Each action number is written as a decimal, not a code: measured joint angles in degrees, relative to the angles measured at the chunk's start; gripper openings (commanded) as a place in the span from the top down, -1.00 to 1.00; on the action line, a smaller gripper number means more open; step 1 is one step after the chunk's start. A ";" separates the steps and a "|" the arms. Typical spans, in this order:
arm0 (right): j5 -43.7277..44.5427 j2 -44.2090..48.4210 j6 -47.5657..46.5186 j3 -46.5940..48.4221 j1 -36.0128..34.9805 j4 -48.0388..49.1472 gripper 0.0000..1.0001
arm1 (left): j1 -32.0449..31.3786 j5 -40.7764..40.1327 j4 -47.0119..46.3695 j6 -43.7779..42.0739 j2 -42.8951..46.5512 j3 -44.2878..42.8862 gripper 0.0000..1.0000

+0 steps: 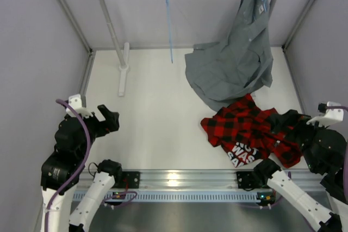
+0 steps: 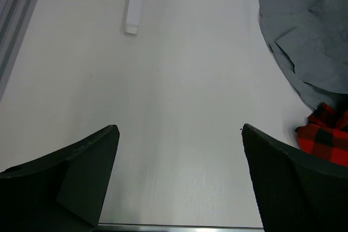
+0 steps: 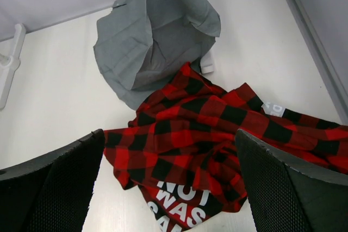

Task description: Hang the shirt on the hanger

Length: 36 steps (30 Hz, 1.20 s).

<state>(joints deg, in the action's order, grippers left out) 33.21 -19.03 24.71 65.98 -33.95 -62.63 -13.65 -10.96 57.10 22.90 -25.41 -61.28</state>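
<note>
Front right: shirt (image 1: 247, 129) crumpled, long axis left-right; left gripper (image 2: 179, 134), right gripper (image 3: 169, 134) spread.

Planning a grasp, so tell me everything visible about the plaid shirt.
The plaid shirt is red-and-black checked cloth, crumpled in a heap on the table at the near right. A dark panel with white block letters shows at its near edge, a white tag on its right. Its far edge touches the grey shirt.
</note>
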 measured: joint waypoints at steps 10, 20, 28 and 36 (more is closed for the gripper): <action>-4.57 -2.25 2.45 -7.26 0.00 2.95 -0.99 | 0.00 0.00 -0.59 1.46 -0.76 0.66 -0.97; -4.15 -28.20 14.64 -20.44 1.42 13.55 -0.99 | 0.00 0.02 -5.81 4.46 -4.17 7.13 -0.97; -10.08 -30.99 21.07 -30.93 13.07 22.25 -0.79 | 0.00 0.61 -7.39 5.38 -2.14 8.04 -0.96; -17.31 -27.91 22.67 -41.29 12.24 27.36 1.00 | 0.00 1.11 -7.93 5.60 -0.07 8.24 -0.97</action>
<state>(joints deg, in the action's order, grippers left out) 15.90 -46.94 47.37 24.69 -21.71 -35.27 -13.65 -9.85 49.17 28.49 -25.47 -53.04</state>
